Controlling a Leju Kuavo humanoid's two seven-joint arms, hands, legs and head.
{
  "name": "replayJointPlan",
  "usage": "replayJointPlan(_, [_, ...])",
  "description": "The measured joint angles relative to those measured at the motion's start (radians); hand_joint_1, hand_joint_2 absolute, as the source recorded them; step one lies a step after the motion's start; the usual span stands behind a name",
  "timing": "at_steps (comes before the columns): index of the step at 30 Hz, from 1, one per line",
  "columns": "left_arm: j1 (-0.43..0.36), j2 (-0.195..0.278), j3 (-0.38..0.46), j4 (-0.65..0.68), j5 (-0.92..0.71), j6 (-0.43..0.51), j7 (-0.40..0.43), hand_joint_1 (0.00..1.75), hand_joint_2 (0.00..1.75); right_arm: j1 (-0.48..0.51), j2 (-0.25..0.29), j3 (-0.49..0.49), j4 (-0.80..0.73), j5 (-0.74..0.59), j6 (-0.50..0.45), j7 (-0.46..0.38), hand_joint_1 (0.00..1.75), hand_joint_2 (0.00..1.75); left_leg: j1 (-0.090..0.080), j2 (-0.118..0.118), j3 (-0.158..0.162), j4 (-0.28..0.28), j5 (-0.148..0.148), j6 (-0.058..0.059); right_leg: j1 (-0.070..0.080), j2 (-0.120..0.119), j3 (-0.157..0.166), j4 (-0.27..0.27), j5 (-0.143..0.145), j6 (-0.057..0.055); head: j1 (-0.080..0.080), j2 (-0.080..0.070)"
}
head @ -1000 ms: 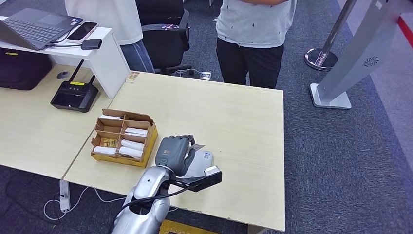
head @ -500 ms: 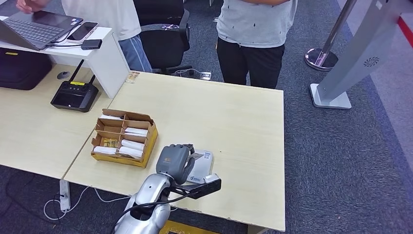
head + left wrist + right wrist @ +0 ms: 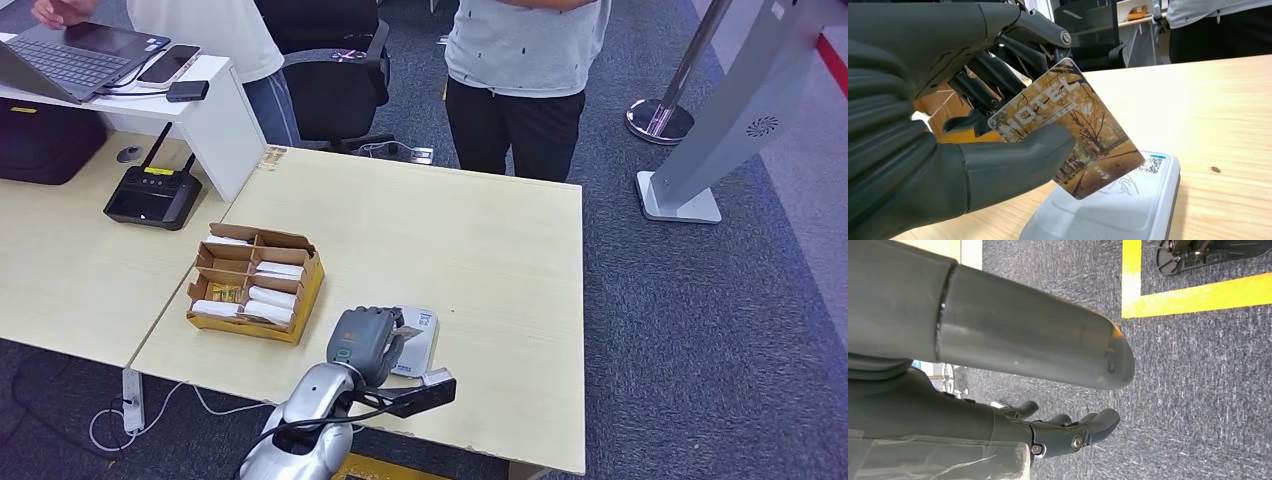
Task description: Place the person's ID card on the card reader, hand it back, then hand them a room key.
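Card [image 3: 1075,131] printed HOTEL sits pinched between thumb and fingers of the left hand [image 3: 366,340], tilted just above the white reader [image 3: 1128,210]; right hand [image 3: 1048,432] hangs empty, fingers apart.

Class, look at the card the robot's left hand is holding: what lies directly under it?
Under the card, held tilted by the left hand, sits the white card reader on the wooden table. The card and thumb cover part of the reader's top, so anything printed there is hidden.
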Motion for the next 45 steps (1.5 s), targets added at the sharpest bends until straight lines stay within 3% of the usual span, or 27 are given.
replayJointPlan(45, [-0.008, 0.000, 0.000, 0.036, 0.001, 0.001, -0.001, 1.75, 1.75, -0.003, 0.000, -0.003, 0.000, 0.012, 0.000, -0.010, 0.00, 0.00, 0.000, 0.000, 0.001, 0.000, 0.000, 0.000, 0.000, 0.000, 0.002, 0.000, 0.000, 0.000, 0.000, 0.000])
